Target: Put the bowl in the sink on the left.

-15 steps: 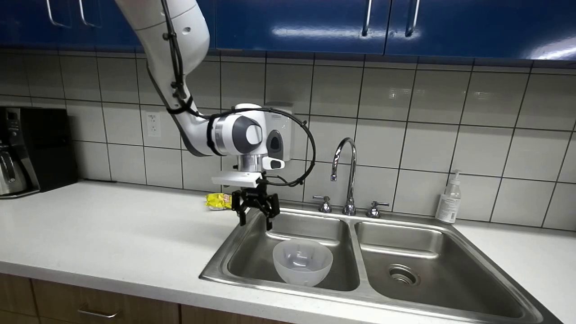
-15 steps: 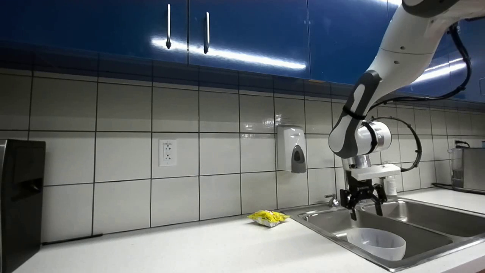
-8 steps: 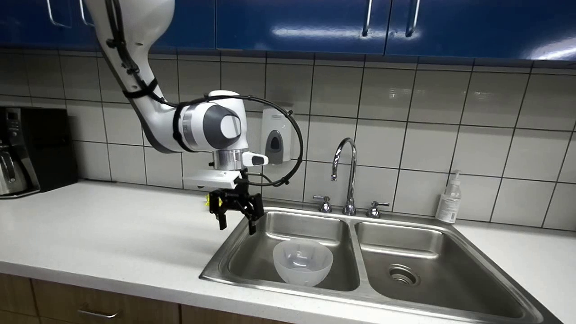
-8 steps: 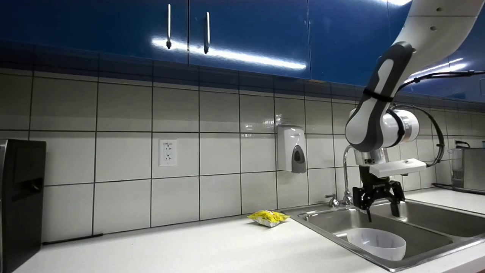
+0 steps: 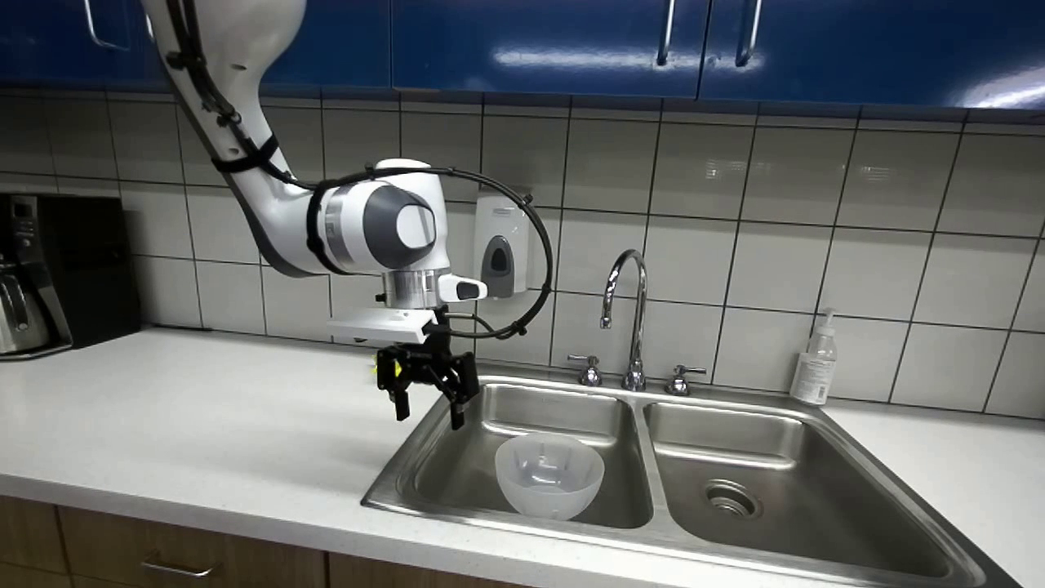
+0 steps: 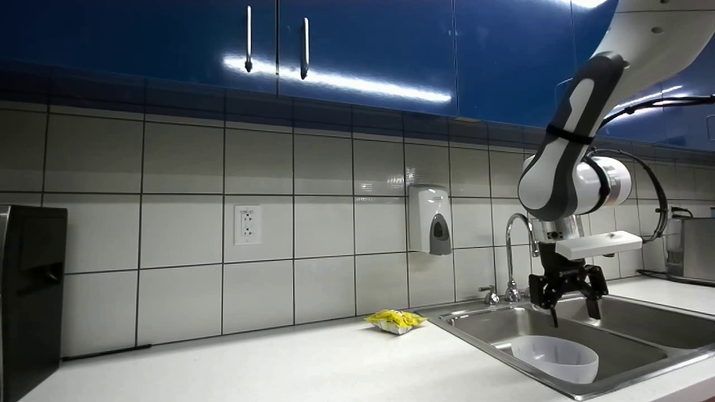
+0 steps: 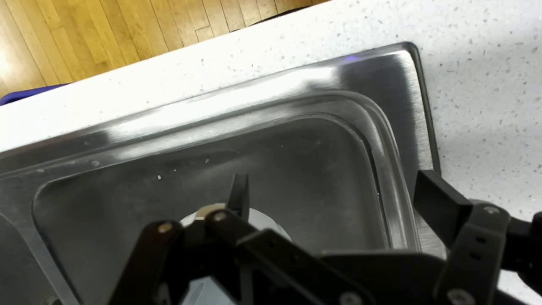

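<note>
Evidently, in an exterior view, the gripper (image 5: 429,416) hangs clear of the translucent bowl (image 5: 549,490), fingertips (image 5: 402,407) apart; the bowl stands upright in the left-hand sink basin (image 5: 457,474). In an exterior view, the bowl (image 6: 553,366) looks thin-walled: probably light, fairly stiff, slippery if wet, best pinched at the rim. In the wrist view, a finger (image 7: 240,197) partly hides it.

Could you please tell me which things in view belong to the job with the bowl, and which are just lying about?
Part of the job:
bowl
left sink basin, holding the bowl
gripper, open and clear of the bowl

Not part of it:
yellow packet, on the counter
coffee maker
pump bottle
faucet and wall dispenser, both fixtures
</note>
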